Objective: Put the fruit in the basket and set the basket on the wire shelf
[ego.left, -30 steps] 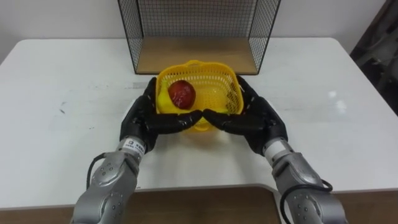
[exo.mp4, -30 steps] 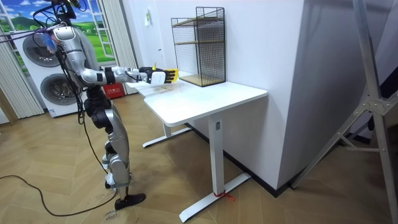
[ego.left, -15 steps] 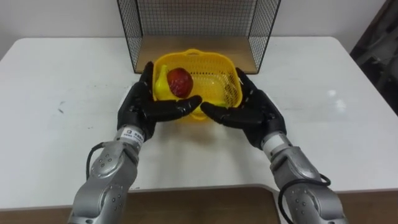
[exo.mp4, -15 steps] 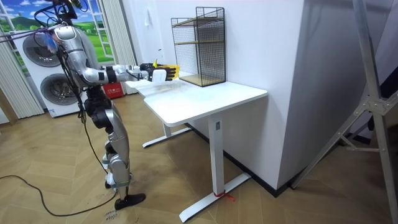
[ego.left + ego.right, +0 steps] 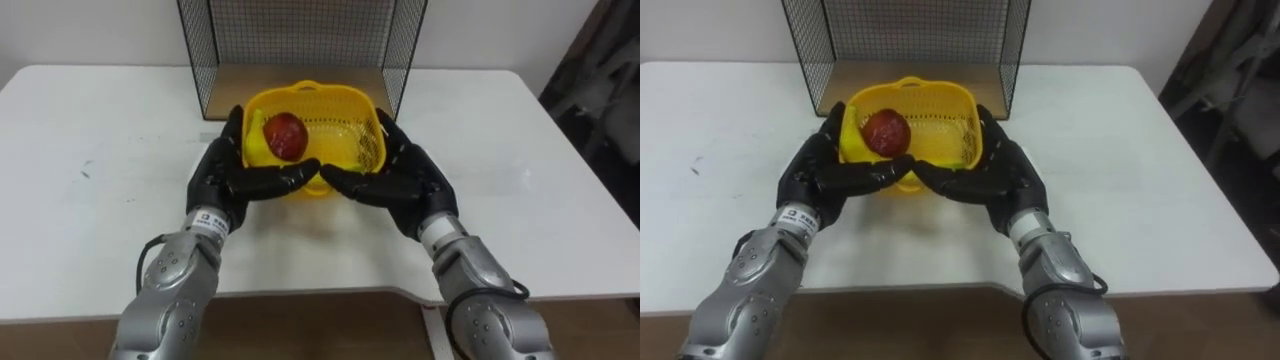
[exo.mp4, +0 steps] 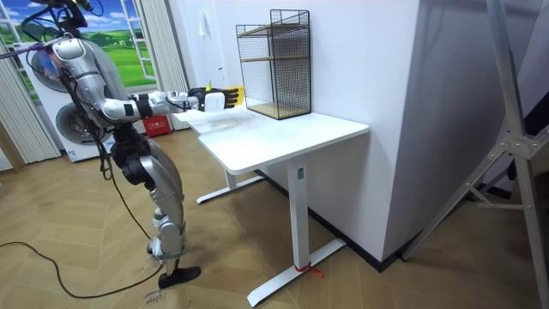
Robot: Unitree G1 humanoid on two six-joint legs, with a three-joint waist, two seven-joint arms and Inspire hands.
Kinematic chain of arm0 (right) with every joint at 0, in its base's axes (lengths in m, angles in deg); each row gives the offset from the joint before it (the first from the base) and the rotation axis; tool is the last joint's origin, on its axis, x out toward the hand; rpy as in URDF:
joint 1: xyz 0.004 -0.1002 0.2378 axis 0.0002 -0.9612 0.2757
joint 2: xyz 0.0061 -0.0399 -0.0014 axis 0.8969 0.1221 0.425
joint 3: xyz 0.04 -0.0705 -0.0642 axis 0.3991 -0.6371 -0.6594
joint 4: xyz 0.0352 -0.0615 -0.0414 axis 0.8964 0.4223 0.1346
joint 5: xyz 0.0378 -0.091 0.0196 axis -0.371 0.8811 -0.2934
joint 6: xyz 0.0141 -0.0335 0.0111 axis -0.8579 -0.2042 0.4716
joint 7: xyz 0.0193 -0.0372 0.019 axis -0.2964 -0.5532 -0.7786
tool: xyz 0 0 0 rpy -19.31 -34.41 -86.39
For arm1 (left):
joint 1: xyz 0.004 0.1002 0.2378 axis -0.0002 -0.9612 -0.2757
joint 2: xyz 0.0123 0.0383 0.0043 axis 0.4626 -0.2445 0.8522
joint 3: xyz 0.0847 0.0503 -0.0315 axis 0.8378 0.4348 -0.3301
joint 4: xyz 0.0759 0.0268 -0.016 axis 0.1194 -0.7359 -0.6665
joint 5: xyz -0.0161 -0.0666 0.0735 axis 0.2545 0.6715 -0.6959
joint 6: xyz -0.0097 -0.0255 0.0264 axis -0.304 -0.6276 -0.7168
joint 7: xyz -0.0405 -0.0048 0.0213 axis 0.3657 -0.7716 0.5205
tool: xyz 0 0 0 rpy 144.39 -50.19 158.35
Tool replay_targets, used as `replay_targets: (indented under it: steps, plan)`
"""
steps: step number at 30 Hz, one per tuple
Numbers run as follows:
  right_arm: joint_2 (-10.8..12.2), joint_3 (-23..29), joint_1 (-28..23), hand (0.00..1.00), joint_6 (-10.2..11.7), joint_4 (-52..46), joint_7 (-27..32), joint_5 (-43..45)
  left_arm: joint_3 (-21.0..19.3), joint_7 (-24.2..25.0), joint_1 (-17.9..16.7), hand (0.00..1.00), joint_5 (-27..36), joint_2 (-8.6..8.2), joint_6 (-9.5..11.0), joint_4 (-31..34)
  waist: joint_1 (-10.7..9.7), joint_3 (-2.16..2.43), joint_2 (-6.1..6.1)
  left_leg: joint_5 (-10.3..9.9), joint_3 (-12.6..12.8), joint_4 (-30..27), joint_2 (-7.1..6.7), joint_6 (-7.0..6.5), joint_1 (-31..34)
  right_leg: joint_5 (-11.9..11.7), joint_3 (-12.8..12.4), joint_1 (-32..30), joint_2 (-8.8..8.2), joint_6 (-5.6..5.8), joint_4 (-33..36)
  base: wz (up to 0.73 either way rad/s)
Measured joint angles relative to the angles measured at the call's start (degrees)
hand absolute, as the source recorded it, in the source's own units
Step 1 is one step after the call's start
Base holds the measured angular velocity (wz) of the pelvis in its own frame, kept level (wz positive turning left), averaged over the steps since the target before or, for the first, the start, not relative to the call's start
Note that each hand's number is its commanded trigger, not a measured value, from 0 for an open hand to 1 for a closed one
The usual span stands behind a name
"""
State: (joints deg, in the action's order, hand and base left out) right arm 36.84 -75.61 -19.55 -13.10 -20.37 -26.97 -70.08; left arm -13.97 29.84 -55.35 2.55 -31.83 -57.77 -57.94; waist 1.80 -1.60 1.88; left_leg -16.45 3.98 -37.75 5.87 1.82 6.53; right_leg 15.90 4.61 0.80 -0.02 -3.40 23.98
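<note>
Reaching out over the near part of the white table (image 5: 90, 200), the left hand (image 5: 222, 175) and the right hand (image 5: 410, 180) are held spread, with fingers kept straight and laid flat against either side of the yellow basket (image 5: 312, 91). The thumbs are brought almost tip to tip along its near wall, so the basket is carried between the two palms. Inside it, a red fruit (image 5: 285, 135) lies close to the left hand's fingers, touching a yellow fruit (image 5: 256, 140) tucked against the wall on that side. Just beyond the hands stands the wire shelf (image 5: 300, 30), its wooden bottom board (image 5: 230, 80) partly covered by the basket's far rim. In the room view the robot is seen standing at the table's end, both arms stretched forward.
</note>
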Motion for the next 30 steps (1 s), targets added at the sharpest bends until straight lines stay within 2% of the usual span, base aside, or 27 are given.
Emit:
replay_targets:
  steps: [1, 2, 3, 4, 5, 7, 8, 11, 15, 17, 21, 22, 24, 25, 26, 27, 28, 30]
  plan:
    - [-0.2, 0.2, 0.0, 0.0, -0.1, 0.0, 0.0, 0.0, 0.1, 0.3, 0.0, 0.0, 0.0, -0.14, 0.0, -0.1, 0.1, -0.03, 0.25, 0.2, 0.1, 2.5, -1.17, -0.12, 1.3, 0.2, -0.4, 0.0, -0.3, 0.38, 0.0, -0.09]
    - [-0.2, 0.7, 0.1, 0.0, -0.5, 0.0, 0.0, 0.0, 0.1, 0.8, 0.0, 0.0, 0.0, -0.26, 0.0, -0.1, 0.5, -0.07, 0.4, 1.7, 0.9, 8.8, -2.84, -0.13, 3.6, 0.3, -0.9, -0.1, -0.46, 0.43, -0.1, -0.37]
    - [-0.2, 0.9, 0.1, 0.0, -0.6, 0.3, -0.1, 0.0, 0.0, 0.9, 0.0, 0.0, 0.0, -0.34, 0.0, -0.1, 1.3, 0.31, -0.18, 6.7, 0.6, 14.6, -3.69, -0.91, 5.3, 0.6, -0.9, -0.6, -0.47, 0.49, 0.2, -0.53]
    - [-0.1, 0.8, 0.0, 0.0, -0.7, 0.4, -0.1, 0.0, -0.1, 0.8, 0.0, 0.0, 0.0, -0.51, 0.0, -0.1, 1.8, 0.53, -0.15, 8.7, 0.6, 16.3, -3.76, -1.33, 5.5, 1.0, -1.1, -0.8, -0.66, 0.77, 0.6, -0.54]
    - [0.0, 0.7, 0.0, 0.0, -1.4, 0.4, -0.1, 0.0, -0.2, 0.8, 0.0, 0.0, 0.0, -0.44, 0.0, 0.0, 2.3, 1.04, 0.24, 11.0, 0.6, 17.6, -3.86, -1.68, 5.1, 1.6, -1.1, -1.0, -0.65, 1.34, 1.1, -0.31]
    - [0.4, 0.7, 0.1, 0.0, -1.5, 0.4, -0.2, -0.7, -0.4, 0.8, 0.0, 0.0, 0.0, -0.17, 0.0, 0.3, 1.8, 1.7, 1.44, 12.5, 0.5, 18.8, -4.6, -1.97, 4.6, 1.8, -0.8, -0.8, -1.11, 1.98, 0.6, -0.02]
    - [0.1, 0.8, 0.5, 0.0, -1.5, 0.4, -0.2, -1.2, -0.2, 0.8, 0.0, 0.0, 0.0, -0.22, -0.1, 0.7, 1.6, 1.63, 1.32, 14.5, 0.4, 18.8, -4.68, -2.81, 4.5, 1.9, -0.8, -0.4, -1.1, 1.85, 0.3, 0.0]
    - [-0.2, 0.7, 0.6, 0.0, -1.5, 0.4, -0.2, -1.7, 0.1, 0.7, 0.0, 0.0, 0.3, 0.25, -0.1, 0.8, 1.6, 1.53, 1.55, 14.0, 0.6, 18.5, -6.08, -3.58, 4.2, 2.5, -1.1, 0.3, -2.39, 2.13, -0.4, 0.08]
    - [-0.9, 0.6, 0.6, 0.0, -1.5, 0.4, -0.3, -1.7, 0.2, 0.9, 0.1, 0.0, 0.8, 0.52, 0.0, 1.1, 1.6, 1.05, 2.26, 12.6, 0.3, 18.1, -7.62, -3.93, 4.1, 4.1, -0.2, 0.9, -4.04, 2.5, -0.1, 0.12]
    - [-1.2, 0.3, 0.8, 0.0, -1.5, 0.4, -0.3, -1.7, 0.2, 0.9, 0.1, 0.0, 1.2, 0.19, 0.0, 1.1, 1.7, 0.66, 2.84, 11.1, 0.1, 16.9, -8.38, -4.15, 4.3, 5.2, 0.2, 1.5, -4.79, 2.79, 0.1, 0.16]
    - [-1.5, 0.0, 1.0, 0.0, -1.4, 0.2, -0.1, -2.0, 0.2, 0.9, 0.4, 0.0, 1.2, 0.17, 0.0, 1.1, 1.5, 0.58, 2.85, 7.7, 0.1, 13.2, -9.14, -4.83, 6.1, 6.4, 1.0, 2.1, -5.52, 3.83, 0.7, 0.08]
    - [-1.5, -0.2, 1.0, 0.0, -1.4, -0.1, 0.0, -2.0, 0.3, 0.9, 0.4, 0.0, 1.5, 0.19, 0.0, 1.0, 1.4, 0.55, 2.9, 7.3, 0.2, 12.9, -9.54, -5.03, 6.1, 6.7, 1.1, 1.9, -5.9, 4.21, 1.4, 0.06]
    - [-1.7, -0.3, 1.1, 0.0, -1.3, -0.2, 0.5, -2.0, 0.3, 0.8, 0.4, 0.0, 1.9, -0.09, 0.0, 1.0, 1.6, 0.49, 2.86, 5.2, 0.7, 11.5, -10.42, -6.08, 5.8, 7.5, 2.0, -0.5, -8.06, 5.6, 9.5, 0.09]
    - [-1.7, -0.3, 1.1, 0.0, -1.3, -0.2, 0.6, -2.0, 0.4, 0.8, 0.4, 0.0, 1.9, -0.08, 0.0, 1.0, 1.5, 0.47, 2.91, 4.8, 0.8, 11.1, -10.83, -6.43, 5.6, 7.5, 2.1, -1.2, -8.7, 5.62, 12.0, 0.19]
    - [-1.7, -0.3, 1.1, 0.0, -1.0, -0.2, 0.8, -2.0, 0.4, 0.8, 0.5, 0.0, 1.9, -0.04, 0.0, 1.0, 1.3, 0.45, 2.95, 3.7, 1.2, 10.3, -11.64, -7.13, 5.0, 7.2, 1.9, -2.6, -10.02, 6.09, 17.0, 0.21]
    - [-1.5, -0.4, 1.1, 0.0, -0.7, -0.2, 0.9, -2.0, 0.5, 0.8, 0.5, 0.0, 1.9, -0.04, 0.0, 1.2, 1.4, 0.44, 2.91, 2.7, 2.2, 9.8, -12.18, -7.86, 4.2, 6.3, 1.6, -4.1, -11.34, 7.33, 21.7, 0.21]
    - [-1.5, -0.4, 1.1, 0.0, -0.5, -0.2, 1.0, -1.8, 1.0, 0.8, 0.5, 0.0, 1.9, -0.18, 0.0, 1.3, 1.3, 0.42, 2.94, 2.4, 2.2, 9.8, -12.67, -8.18, 3.7, 5.6, 1.7, -4.6, -11.89, 7.59, 23.5, 0.19]
    - [-1.5, -0.2, 1.1, 0.0, -0.3, -0.1, 1.6, -1.4, 1.2, 0.4, 0.7, 0.0, 1.8, -0.05, 0.0, 1.3, 1.3, 0.18, 2.22, 1.3, 1.6, 10.5, -13.11, -9.1, 1.5, 0.5, 1.0, -6.3, -11.83, 7.51, 28.6, 0.15]
